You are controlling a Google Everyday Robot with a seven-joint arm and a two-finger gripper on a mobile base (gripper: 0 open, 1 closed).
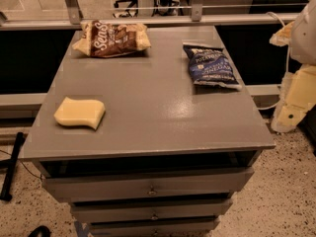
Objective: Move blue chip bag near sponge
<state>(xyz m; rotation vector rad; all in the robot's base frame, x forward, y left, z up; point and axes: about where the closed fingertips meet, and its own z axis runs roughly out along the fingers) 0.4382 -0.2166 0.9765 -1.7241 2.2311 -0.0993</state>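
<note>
Your gripper (288, 115) sits at the right edge of the view, at the low end of the pale arm, out past the right rim of the counter (163, 127) and not over it. It is wide apart. None of the task's things is in it.

Watch for three risks. The blue chip bag (212, 65) lies flat and looks like slick, crinkly foil, so a pinch from above may catch only a fold and let it slide out during the carry. The bag also rests close to the counter's right edge. If you come in low from the side, you may shove it along the top, and a clumsy pull back toward the arm could drag it over the rim. Lastly, the sponge (80, 112) sits near the left front of the counter, not far from that edge. It looks light, so if you set the bag down on it or bump it, it could slide away. The brown chip bag (112, 38) at the left rear is the wrong one, so keep off it.

Of the three things on the counter, the blue chip bag is the nearest to your gripper. It lies to the gripper's left, on the right rear part of the counter. The sponge lies well apart from it, across the bare middle of the counter.
</note>
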